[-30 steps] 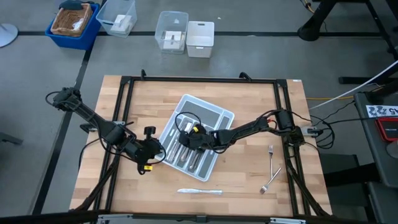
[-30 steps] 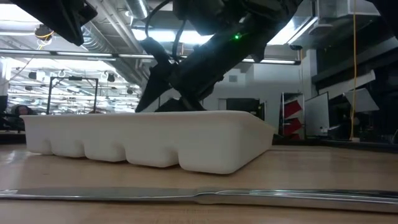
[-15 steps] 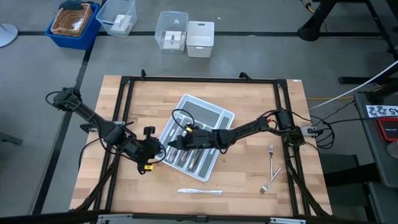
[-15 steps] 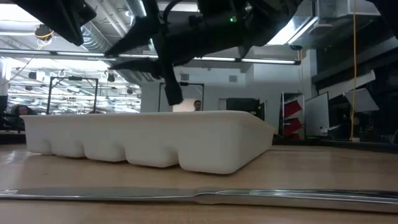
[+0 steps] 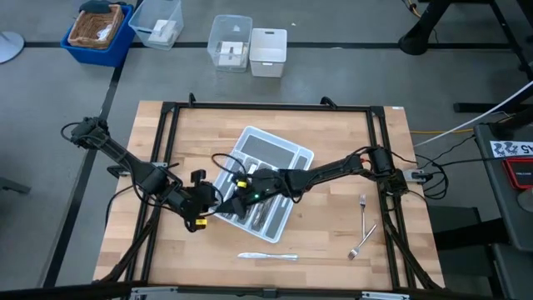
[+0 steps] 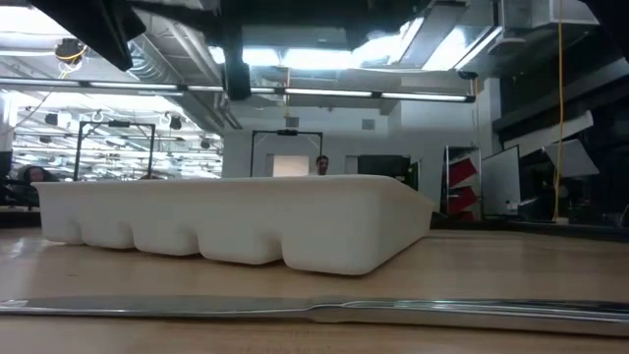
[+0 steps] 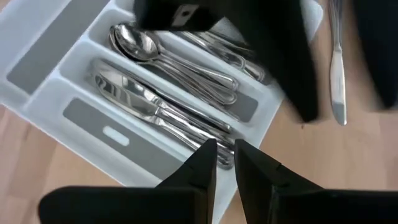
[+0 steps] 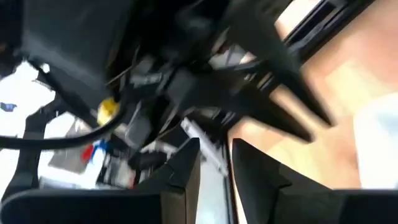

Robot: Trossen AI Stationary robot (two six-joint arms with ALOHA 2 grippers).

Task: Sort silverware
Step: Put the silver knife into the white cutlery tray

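Right end effector [image 5: 231, 201] — empty, nearly closed — hovers over silverware [image 7: 168, 93] in tray [image 5: 293, 157].

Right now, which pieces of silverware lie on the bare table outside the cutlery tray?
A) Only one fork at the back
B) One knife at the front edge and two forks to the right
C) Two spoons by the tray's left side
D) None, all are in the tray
B: the high view shows a knife lying on the wood in front of the cutlery tray, and two forks to its right.

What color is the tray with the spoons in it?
Light grey tray, almost white; clearest in the left wrist view.
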